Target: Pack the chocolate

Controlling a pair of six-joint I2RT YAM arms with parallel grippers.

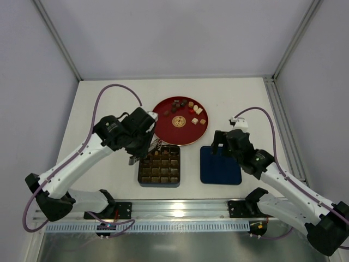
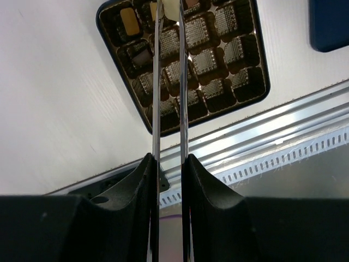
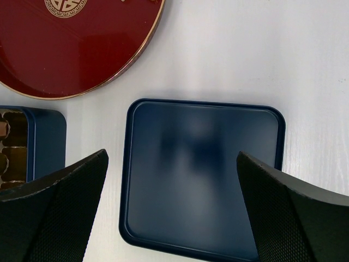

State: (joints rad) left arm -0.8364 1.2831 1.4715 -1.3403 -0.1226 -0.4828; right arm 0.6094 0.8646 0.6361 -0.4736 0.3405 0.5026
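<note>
Several small chocolates, brown, cream and reddish, lie on the far half of a round red plate with a gold emblem. A dark blue box with a gold compartment tray sits in front of the plate. My left gripper carries two long thin blades. In the left wrist view the gripper is shut on a cream-white chocolate above the box's far compartments. A few compartments hold chocolates. My right gripper is open and empty, and it also shows in the right wrist view.
The dark blue square lid lies flat right of the box, under my right gripper, and shows in the right wrist view. A metal rail runs along the near edge. White walls enclose the table.
</note>
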